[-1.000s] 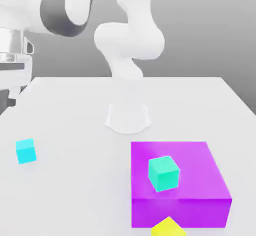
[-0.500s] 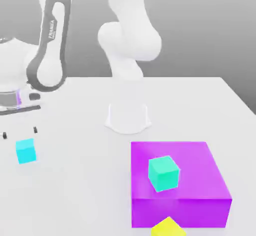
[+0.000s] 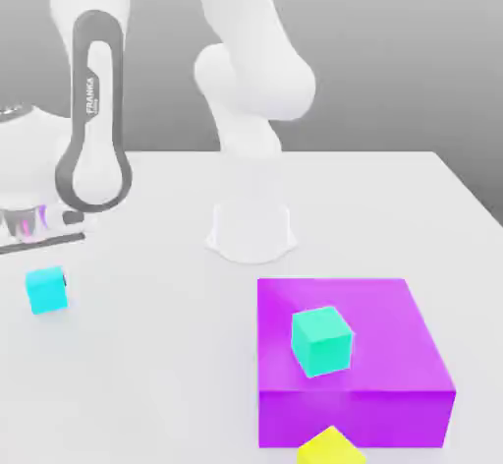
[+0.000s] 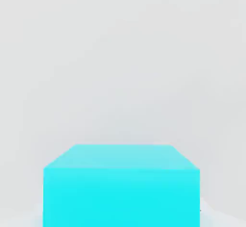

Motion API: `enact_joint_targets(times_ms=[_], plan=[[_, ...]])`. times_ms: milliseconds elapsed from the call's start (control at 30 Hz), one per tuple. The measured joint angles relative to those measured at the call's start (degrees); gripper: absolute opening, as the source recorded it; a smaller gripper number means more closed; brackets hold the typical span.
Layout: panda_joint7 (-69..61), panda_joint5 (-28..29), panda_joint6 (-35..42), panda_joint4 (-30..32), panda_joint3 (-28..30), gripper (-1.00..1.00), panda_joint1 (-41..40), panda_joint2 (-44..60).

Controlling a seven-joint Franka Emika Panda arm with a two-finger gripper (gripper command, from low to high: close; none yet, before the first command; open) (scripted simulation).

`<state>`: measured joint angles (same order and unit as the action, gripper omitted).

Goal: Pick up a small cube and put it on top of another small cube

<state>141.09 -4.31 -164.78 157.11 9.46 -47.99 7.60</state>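
One small bright cyan cube [image 3: 47, 293] is gripped by the Panda's two-finger gripper [image 3: 45, 275], its jaws closed on opposite sides of it, at the exterior view's left; whether the cube touches the white tabletop [image 3: 167, 354] I cannot tell. Toward the exterior view's right, a mint-teal cube [image 3: 322, 341] sits on top of the wide purple block [image 3: 388, 339], well apart from the cyan one. A yellow cube [image 3: 332, 448], partly cut off, shows at the exterior view's bottom edge

Both views share the cyan cube [image 3: 46, 290].
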Motion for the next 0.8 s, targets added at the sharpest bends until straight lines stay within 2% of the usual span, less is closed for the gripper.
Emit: enact_joint_targets(times_ms=[67, 500, 800], plan=[[0.37, 1.37, 3.09, 0.35, -0.41, -1.00, 0.93, -3.44], [-19.46, -2.34, 18.93, -5.23, -12.29, -1.00, 24.13, -14.57], [-31.62, -2.07, 29.36, -9.32, -23.59, -1.00, 37.93, -20.88]])
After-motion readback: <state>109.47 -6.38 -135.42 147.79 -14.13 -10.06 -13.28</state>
